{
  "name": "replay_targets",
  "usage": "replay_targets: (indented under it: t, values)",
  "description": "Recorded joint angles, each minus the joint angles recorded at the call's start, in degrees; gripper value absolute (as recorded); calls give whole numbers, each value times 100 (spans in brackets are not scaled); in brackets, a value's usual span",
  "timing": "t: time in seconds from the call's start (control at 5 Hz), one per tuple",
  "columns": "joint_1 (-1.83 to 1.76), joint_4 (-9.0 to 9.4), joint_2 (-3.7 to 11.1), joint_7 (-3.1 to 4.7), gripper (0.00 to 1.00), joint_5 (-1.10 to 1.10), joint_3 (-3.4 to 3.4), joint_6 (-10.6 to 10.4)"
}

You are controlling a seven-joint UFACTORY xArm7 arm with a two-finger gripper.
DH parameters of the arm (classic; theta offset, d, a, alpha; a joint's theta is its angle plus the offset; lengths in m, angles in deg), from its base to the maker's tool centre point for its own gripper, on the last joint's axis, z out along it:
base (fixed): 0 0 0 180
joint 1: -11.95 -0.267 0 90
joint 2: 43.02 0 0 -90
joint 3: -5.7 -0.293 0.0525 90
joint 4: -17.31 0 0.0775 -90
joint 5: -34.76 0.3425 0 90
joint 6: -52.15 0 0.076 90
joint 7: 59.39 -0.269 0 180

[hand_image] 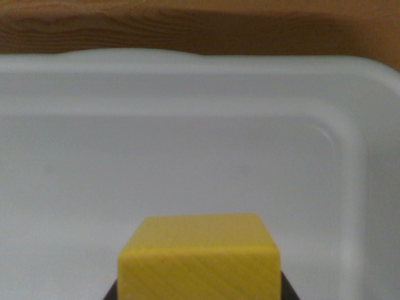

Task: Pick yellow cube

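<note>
Wrist view: you've got the yellow cube (199, 262) at bottom centre of the frame, close to the lens, top face and front face visible. Dark gripper (199, 294) parts peek out at both lower corners of the cube; can't tell whether the jaws are clamped on it. Behind it, white bin (187, 81) fills most of frame. Wooden surface (187, 28) along the top edge.

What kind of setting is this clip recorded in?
Probably a tabletop test setup, though the close wrist view shows little. A yellow cube sits low in the frame over a white plastic bin, with a wooden surface beyond its rim. Nothing marks a home or factory.
</note>
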Motion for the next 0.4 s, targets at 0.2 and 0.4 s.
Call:
replay_targets:
  t: [0.2,0.4]
  values:
    - [0,-54,-14,0,100,-1,0,69]
    - [0,-54,-14,0,100,-1,0,69]
